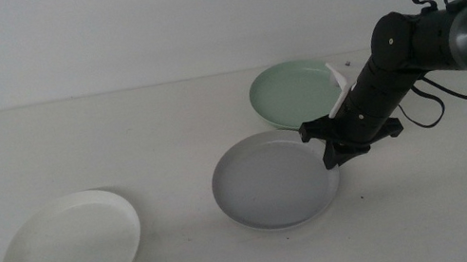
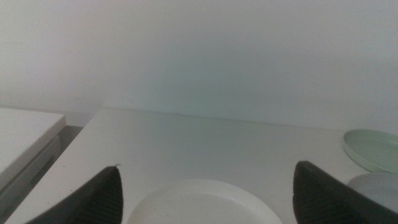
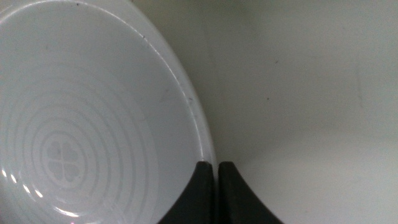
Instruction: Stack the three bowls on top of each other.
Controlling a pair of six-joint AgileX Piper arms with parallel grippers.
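- Right claw: closed and empty beside the right-hand rim of the light grey bowl, lower centre-right of the middle view. The right wrist view shows both jaws pressed together with the rim edge beside them.
- Light grey bowl: sits on the worktop. Its upper right edge lies just beside, possibly overlapping, the pale green bowl.
- Pale green bowl: upper centre-right of the middle view, directly behind the grey one, partly crossed by the right arm.
- White bowl: lower left of the middle view, well apart from the other two.
- Left claw: released, jaws wide apart, waiting at the bottom left corner of the middle view with the white bowl just ahead between its jaws. It is the nearer arm for that bowl.
- Deciding relation: the green bowl lies up and slightly right of the grey bowl, a short carry for the right arm. In my judgement, stacking has not begun.
- Obscured: the spot under the right claw; the white object at the green bowl's right rim cannot be identified; the white bowl is cut off in the left wrist view.
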